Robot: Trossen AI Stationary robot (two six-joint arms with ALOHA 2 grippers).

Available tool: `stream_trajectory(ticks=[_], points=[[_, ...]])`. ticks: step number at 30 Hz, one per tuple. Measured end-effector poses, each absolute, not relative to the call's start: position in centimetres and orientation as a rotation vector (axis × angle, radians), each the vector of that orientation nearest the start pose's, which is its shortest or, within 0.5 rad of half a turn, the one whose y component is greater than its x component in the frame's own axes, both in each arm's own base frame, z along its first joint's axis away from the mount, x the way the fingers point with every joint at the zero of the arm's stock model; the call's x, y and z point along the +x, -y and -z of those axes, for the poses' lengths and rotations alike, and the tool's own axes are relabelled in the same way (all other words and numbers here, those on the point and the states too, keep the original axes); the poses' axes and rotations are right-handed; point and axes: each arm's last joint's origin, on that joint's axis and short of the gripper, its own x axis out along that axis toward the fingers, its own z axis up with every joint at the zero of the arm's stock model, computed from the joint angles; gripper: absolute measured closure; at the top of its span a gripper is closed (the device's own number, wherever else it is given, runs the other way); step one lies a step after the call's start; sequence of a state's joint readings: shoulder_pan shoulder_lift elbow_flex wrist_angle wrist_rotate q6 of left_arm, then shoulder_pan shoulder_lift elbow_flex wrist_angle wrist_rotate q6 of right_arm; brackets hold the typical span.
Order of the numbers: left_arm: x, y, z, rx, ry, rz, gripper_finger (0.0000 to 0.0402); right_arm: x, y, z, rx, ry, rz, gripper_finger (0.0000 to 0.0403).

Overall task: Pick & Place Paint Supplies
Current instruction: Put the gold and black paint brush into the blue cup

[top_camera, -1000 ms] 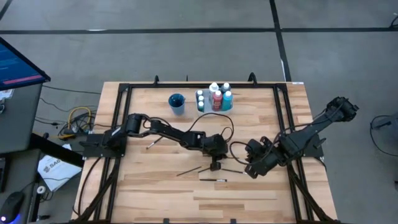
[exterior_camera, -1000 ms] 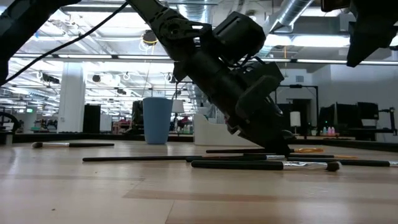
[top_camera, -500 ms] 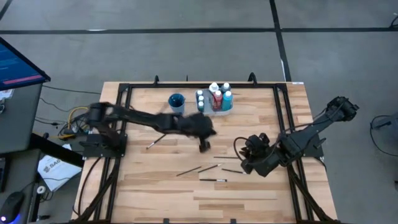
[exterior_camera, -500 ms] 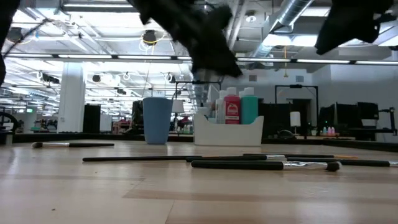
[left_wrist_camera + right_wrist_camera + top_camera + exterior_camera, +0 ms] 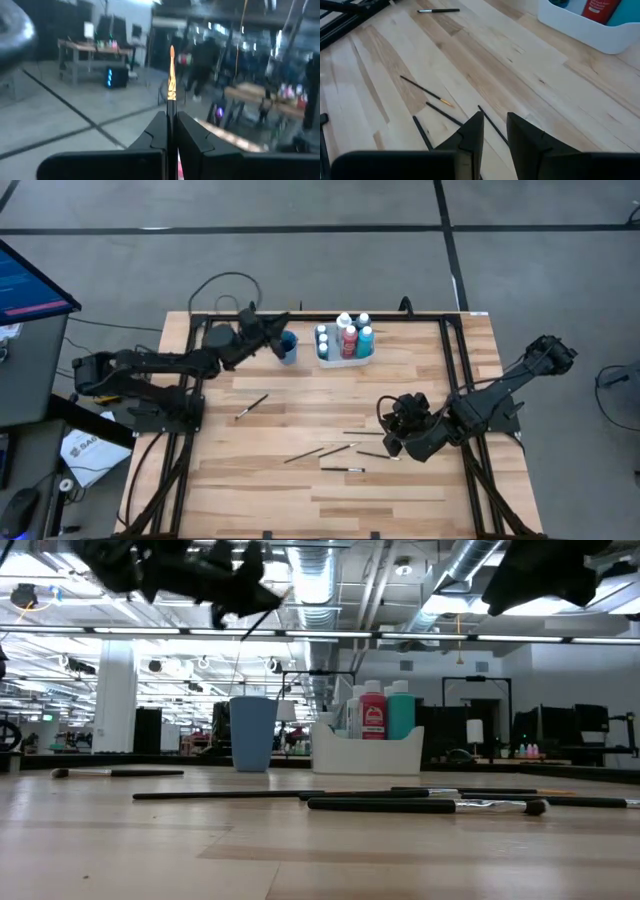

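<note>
My left gripper (image 5: 270, 338) hangs above the far part of the table, just left of the blue cup (image 5: 284, 346), and is shut on a thin dark-handled paintbrush (image 5: 171, 80). It shows high up in the low view (image 5: 240, 590). My right gripper (image 5: 392, 442) hovers open over the loose brushes right of centre; its fingers (image 5: 472, 132) stand above one brush (image 5: 490, 122) without touching it. Several brushes (image 5: 303, 453) lie flat on the wood. Paint bottles (image 5: 347, 338) stand in the white tray (image 5: 330, 358). My left gripper pinches the brush by its dark handle (image 5: 171, 117) between its two fingers. The brush lies along the fingers, and its orange bristle tip (image 5: 171, 55) sticks out past the fingertips. It is lifted clear of the table, in the air (image 5: 272, 608).
One brush (image 5: 252, 406) lies apart, left of centre; others (image 5: 342, 469) lie toward the near side. A black frame (image 5: 200, 320) runs around the table's edges. The tray (image 5: 365, 750) and cup (image 5: 252, 735) stand close together at the far edge.
My left gripper has risen from the middle of the table with a brush in its fingers and swung toward the far edge and left, ending beside the blue cup. The brush has come clear of the table. My right gripper has edged slightly left over the loose brushes.
</note>
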State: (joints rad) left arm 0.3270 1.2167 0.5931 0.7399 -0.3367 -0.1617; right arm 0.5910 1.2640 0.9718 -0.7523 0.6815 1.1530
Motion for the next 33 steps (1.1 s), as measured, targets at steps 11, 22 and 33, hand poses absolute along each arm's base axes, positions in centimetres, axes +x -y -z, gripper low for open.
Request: stream_trajectory(ticks=[11,22,33], points=[[23.5,-11.4,-22.2,-0.141,0.226,-0.702,0.0396,21.4,-10.9,-26.5,0.499,-0.629,0.555,0.0326],[24.2,-13.6,-19.1,-0.135,0.2,-0.757,0.0396,21.6,-10.8,-26.6,0.509,-0.623,0.557,0.0326],[24.4,-14.4,-17.8,-0.131,0.156,-0.695,0.0395,21.6,-10.8,-26.6,0.508,-0.624,0.557,0.0326]])
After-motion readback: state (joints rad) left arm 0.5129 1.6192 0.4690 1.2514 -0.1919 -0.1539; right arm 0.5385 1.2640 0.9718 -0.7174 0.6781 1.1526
